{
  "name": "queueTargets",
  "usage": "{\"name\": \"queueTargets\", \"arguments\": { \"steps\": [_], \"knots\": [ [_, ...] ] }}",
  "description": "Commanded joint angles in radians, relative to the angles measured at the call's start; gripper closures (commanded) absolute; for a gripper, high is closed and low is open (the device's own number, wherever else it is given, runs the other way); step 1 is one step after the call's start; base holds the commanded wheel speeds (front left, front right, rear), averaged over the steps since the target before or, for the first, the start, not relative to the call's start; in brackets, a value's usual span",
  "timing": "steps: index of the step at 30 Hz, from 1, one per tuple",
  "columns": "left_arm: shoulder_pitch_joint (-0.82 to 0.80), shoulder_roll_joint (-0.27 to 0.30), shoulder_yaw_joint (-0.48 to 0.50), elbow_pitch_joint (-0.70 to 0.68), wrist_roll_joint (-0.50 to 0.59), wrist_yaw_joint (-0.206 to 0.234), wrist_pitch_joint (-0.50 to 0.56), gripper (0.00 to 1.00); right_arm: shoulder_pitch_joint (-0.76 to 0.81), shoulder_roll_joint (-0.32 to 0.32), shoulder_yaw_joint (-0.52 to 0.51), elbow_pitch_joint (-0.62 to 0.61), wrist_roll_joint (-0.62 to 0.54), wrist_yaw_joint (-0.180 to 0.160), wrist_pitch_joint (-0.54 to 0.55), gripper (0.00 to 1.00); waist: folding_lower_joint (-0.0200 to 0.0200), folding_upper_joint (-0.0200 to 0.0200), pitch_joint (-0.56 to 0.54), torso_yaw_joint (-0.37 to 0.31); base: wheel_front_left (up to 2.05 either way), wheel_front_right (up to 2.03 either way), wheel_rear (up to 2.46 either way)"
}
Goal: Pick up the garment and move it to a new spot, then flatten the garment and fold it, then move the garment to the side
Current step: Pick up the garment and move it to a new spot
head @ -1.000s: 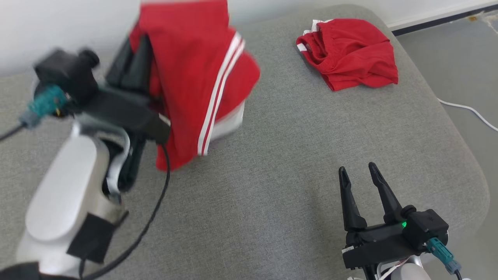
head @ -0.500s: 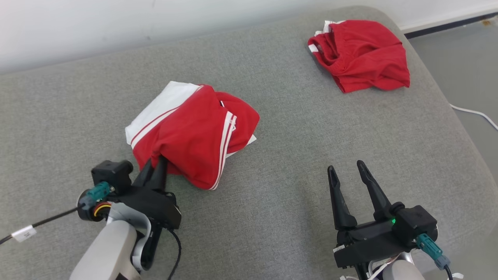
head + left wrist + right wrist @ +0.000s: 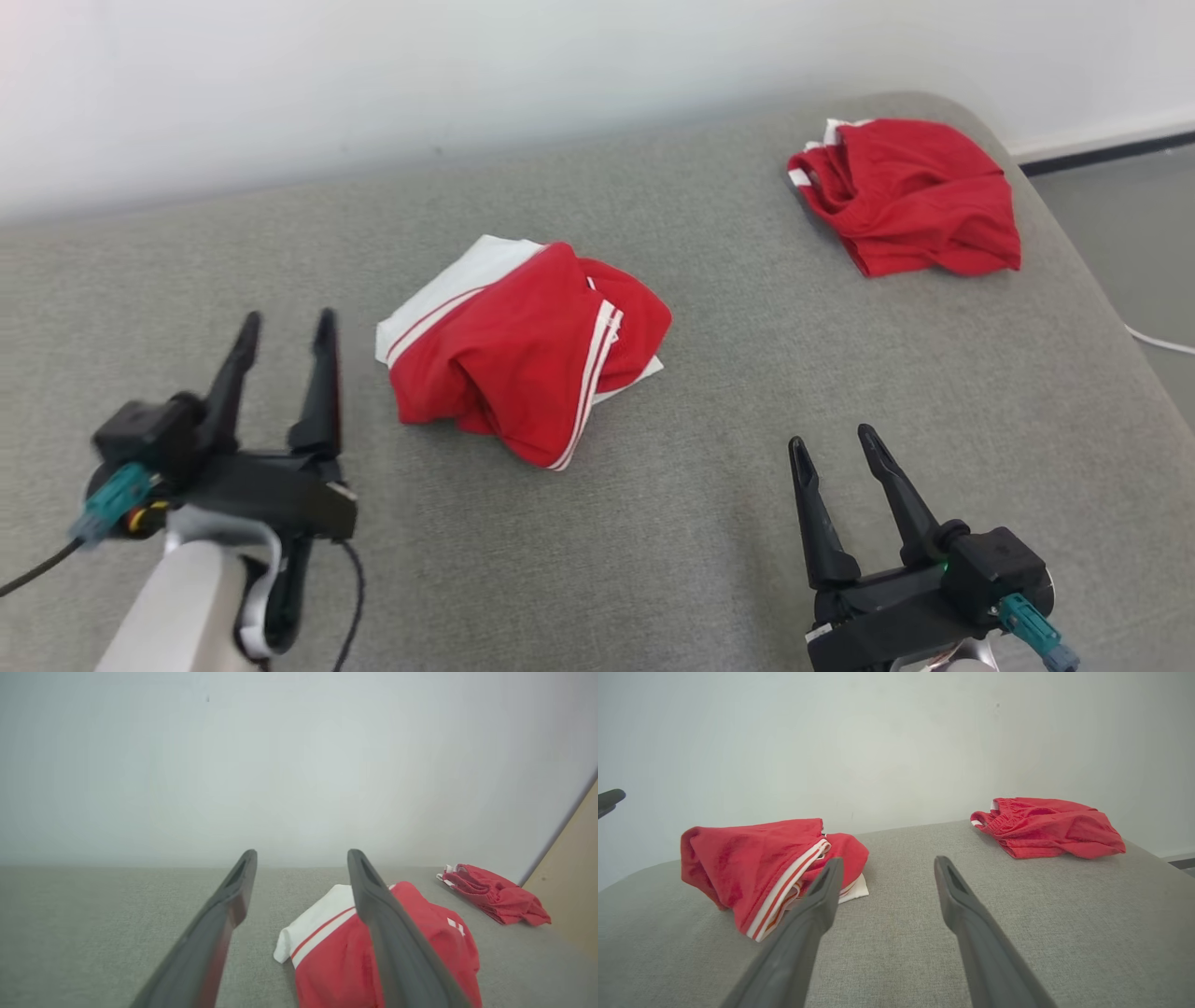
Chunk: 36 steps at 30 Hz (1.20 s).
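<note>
The garment (image 3: 523, 364) is seen crumpled at mid-frame on the grey cushion (image 3: 653, 560). It is judged light, soft and limp, best pinched at a hem or corner. The left hand (image 3: 288, 317), lower left, and right hand (image 3: 831, 436), lower right, are seen released and empty.

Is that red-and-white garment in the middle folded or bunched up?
Bunched up: the red white-striped cloth garment lies in a rumpled heap.

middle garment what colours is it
Middle garment: red with white stripes and a white panel; best in head view.
</note>
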Motion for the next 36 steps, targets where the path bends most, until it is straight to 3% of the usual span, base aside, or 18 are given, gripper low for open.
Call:
{"name": "queueTargets", "arguments": {
  "steps": [1,7,14,20,24,36],
  "knots": [
    [0.036,0.013,0.029,-0.033,0.022,0.01,-0.003,0.0,0.017,0.001,-0.007,-0.001,-0.007,-0.003,0.0,0.0,0.0001,0.0001,-0.03,0.031,0.0,0.0,0.0],
    [0.144,0.038,0.113,-0.131,0.103,0.04,-0.003,0.0,0.024,0.001,-0.02,-0.004,-0.011,-0.003,0.0,0.0,0.0001,0.0001,-0.053,0.055,0.0,0.0,0.0],
    [0.318,-0.002,0.265,-0.271,0.243,0.05,-0.003,0.0,0.039,0.001,-0.049,-0.013,-0.014,-0.003,0.0,0.0,0.0001,0.0001,-0.072,0.079,0.0,0.0,0.0],
    [0.465,-0.107,0.384,-0.335,0.344,0.014,-0.003,0.0,0.039,0.001,-0.06,-0.019,-0.011,-0.003,0.0,0.0,0.0001,0.0001,-0.077,0.088,0.0,0.0,0.0],
    [0.526,-0.156,0.411,-0.307,0.405,-0.031,-0.003,0.0,0.047,0.001,-0.054,-0.017,-0.012,-0.003,0.0,0.0,0.0001,0.0001,-0.077,0.099,0.0,0.0,0.0],
    [0.557,-0.2,0.451,-0.28,0.511,-0.068,-0.003,0.0,0.052,0.001,-0.043,-0.002,-0.003,-0.003,0.0,0.0,0.0001,0.0001,-0.075,0.131,0.0,0.0,0.0]
  ]
}}
